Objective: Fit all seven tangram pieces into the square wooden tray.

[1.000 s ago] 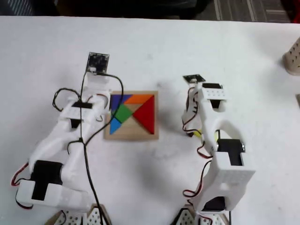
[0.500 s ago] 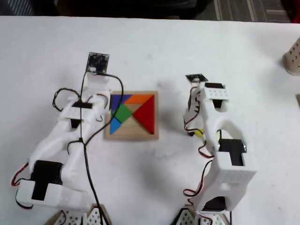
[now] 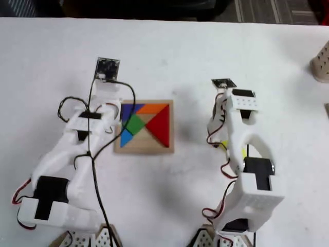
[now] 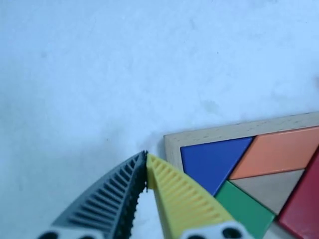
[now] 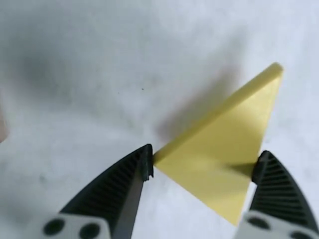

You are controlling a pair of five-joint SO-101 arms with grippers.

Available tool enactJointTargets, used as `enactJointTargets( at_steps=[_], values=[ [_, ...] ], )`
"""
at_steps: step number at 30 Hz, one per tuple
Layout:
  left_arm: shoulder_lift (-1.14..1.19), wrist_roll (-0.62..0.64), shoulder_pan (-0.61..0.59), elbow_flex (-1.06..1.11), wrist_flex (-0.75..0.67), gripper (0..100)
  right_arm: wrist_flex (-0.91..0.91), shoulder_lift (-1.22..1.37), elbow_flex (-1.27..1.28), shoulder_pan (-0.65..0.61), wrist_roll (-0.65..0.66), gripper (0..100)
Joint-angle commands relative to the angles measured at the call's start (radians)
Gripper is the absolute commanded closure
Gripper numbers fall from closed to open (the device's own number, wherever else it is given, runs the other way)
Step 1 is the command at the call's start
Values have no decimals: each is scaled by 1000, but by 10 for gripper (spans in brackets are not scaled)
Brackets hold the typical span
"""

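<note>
The square wooden tray [image 3: 145,148] lies mid-table holding blue, orange, green and red pieces [image 3: 160,126], with bare wood along its near side. My left gripper [image 4: 146,162] is shut and empty, just off the tray's corner [image 4: 172,144] beside the dark blue triangle [image 4: 212,159]. Right of the tray, my right gripper [image 5: 202,162] is shut on a yellow triangle [image 5: 224,159], which is held tilted above the white table and casts a shadow. In the high view a bit of that yellow triangle [image 3: 222,146] peeks out under the right arm [image 3: 239,128].
A beige pegged object [image 3: 321,64] stands at the far right edge. Cables loop around the left arm [image 3: 77,139] close to the tray's left side. White table stretches between the tray and the right arm.
The right arm has shifted to the right, away from the tray, with the yellow triangle in its gripper. The left arm and the tray have not moved.
</note>
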Motion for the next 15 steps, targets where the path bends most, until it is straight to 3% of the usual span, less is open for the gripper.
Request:
enactJointTargets(
  at_steps=[1,4,15],
  values=[
    [-5,-12,-24,-49,-20,980,38,-90,-25,-41,-11,704],
    [-8,-12,-51,-55,-21,980,71,-124,-28,-90,-52,704],
    [-5,-3,-137,-104,-14,980,114,-197,-133,-378,-529,704]
  ],
)
